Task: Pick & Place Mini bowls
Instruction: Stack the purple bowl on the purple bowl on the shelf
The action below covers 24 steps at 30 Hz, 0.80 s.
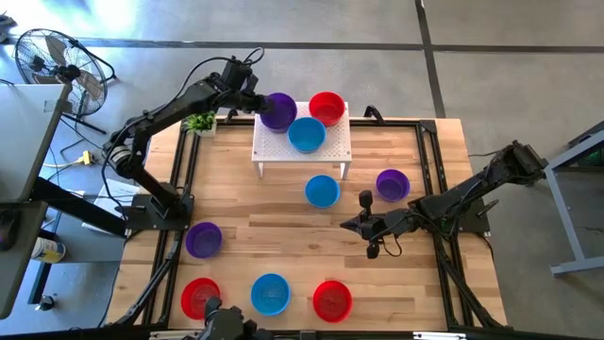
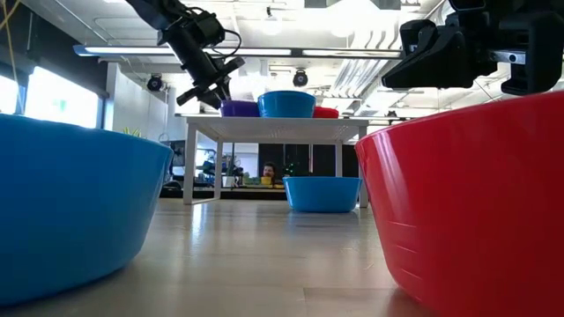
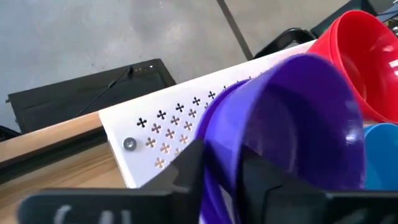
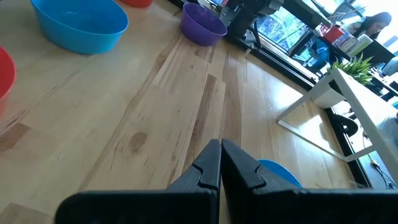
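On the wooden table (image 1: 283, 227) stands a white perforated stand (image 1: 330, 151) holding three mini bowls; more lie scattered over the boards below. At the stand's far left corner, my left gripper (image 1: 257, 104) straddles the rim of the purple bowl (image 1: 278, 110), fingers (image 3: 261, 186) either side of the wall and, I judge, loosening. For a clean release I should spread them fully and lift straight away, not nudging the blue bowl (image 1: 307, 135) or red bowl (image 1: 327, 107) beside it. My right gripper (image 1: 351, 225) waits mid-table, fingers pressed together, empty.
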Tool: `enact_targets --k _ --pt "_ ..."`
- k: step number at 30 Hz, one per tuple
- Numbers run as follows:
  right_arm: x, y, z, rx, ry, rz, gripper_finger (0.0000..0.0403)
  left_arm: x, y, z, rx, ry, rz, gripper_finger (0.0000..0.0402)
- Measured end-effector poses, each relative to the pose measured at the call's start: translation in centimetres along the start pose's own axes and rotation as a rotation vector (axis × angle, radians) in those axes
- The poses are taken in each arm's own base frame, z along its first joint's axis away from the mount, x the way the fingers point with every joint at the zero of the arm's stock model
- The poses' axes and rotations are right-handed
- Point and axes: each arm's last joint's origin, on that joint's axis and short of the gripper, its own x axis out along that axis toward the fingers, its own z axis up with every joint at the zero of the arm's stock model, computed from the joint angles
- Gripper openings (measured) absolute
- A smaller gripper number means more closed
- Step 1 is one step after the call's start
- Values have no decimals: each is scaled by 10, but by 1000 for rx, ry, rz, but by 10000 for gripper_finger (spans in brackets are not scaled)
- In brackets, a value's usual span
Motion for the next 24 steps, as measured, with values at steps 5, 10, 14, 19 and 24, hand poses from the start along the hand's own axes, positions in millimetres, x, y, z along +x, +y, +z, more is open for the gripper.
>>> enact_targets --k 5,10,14,19,24 --pt "0 0 0 1 0 0 0 0 -1 1 20 -8 -10 114" --pt "0 0 0 0 0 0 0 -5 -2 1 25 -10 -42 123" --pt "0 0 0 0 0 0 0 -12 -4 3 34 -34 -57 123" --pt "0 0 0 0 0 0 0 -23 -6 4 50 -58 -67 123" --pt "0 0 0 -1 0 0 0 -28 -5 2 104 -55 -46 123"
